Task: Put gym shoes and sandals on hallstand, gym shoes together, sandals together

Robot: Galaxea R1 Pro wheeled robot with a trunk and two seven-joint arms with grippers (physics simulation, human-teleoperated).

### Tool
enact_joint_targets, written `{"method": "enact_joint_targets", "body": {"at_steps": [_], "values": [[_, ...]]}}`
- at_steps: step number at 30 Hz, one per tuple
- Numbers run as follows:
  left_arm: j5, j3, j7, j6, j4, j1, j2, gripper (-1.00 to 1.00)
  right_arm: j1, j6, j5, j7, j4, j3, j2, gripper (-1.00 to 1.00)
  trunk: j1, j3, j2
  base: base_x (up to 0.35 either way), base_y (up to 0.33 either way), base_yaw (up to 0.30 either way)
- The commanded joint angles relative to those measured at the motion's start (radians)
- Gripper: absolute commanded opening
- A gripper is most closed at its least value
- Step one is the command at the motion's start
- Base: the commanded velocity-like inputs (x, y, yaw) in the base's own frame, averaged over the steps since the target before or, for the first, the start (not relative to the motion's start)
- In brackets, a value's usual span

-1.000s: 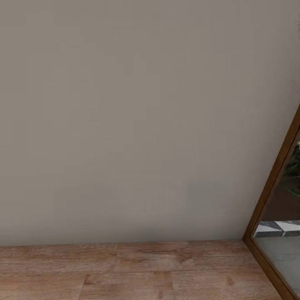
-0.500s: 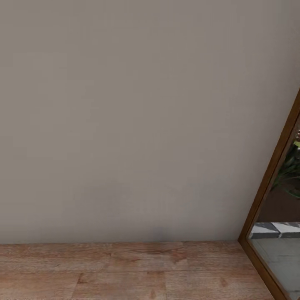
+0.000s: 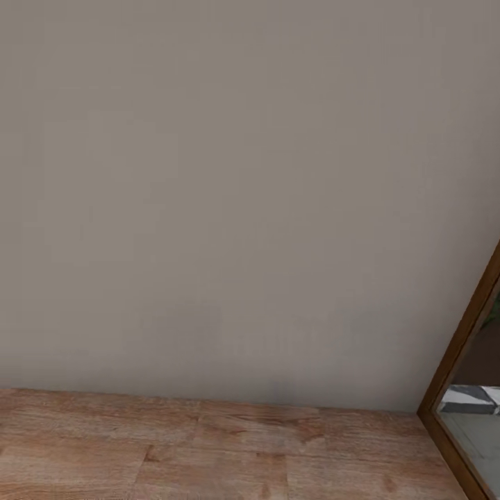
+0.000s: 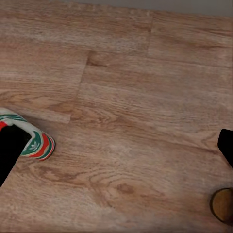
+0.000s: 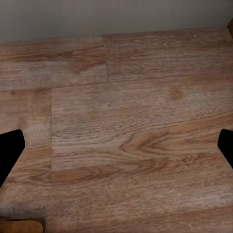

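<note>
In the left wrist view one gym shoe [image 4: 37,143], white with green stripes and an orange-red heel, lies on the corridor floor [image 4: 136,97]. It sits right beside one black finger [image 4: 9,150], which hides part of it. My left gripper [image 4: 116,150] is open, its fingers far apart over bare planks. A rounded brown shape [image 4: 223,205] near the other finger may be a sandal; I cannot tell. My right gripper [image 5: 116,150] is open above the wood floor [image 5: 126,121] and holds nothing. The hallstand is out of view.
The head view faces a plain grey wall [image 3: 236,194] meeting a strip of wood floor [image 3: 208,451]. A brown-framed glass door or window stands at the right edge. A tan-brown edge [image 5: 19,226] shows in a corner of the right wrist view.
The whole head picture has shifted: the brown frame sits further right and the floor line is now slightly tilted, so the camera has moved. Nothing else visibly changed.
</note>
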Motion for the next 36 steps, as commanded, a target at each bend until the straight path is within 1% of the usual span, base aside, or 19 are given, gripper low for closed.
{"method": "enact_joint_targets", "body": {"at_steps": [1,19,27,36], "values": [[-0.002,0.001,0.0,-0.003,0.001,-0.001,-0.001,1.0,0.0,-0.003,-0.01,0.0,0.001,0.002,0.0,1.0,0.0,-0.001,-0.001,-0.094,-0.111,0.029],[-0.002,0.001,0.0,-0.004,0.001,-0.001,-0.001,1.0,0.0,-0.004,-0.01,0.0,0.001,0.002,0.0,1.0,0.0,-0.001,-0.001,-0.178,-0.18,0.005],[-0.003,-0.001,0.007,-0.003,0.001,-0.001,-0.002,1.0,0.0,-0.004,-0.01,0.0,0.001,0.002,0.0,1.0,0.0,-0.001,-0.001,0.003,-0.224,0.0],[0.005,0.004,0.008,-0.004,0.0,-0.001,0.0,1.0,0.0,-0.004,-0.01,0.0,0.001,0.002,0.0,1.0,0.0,-0.001,-0.001,0.025,-0.047,0.0]]}}
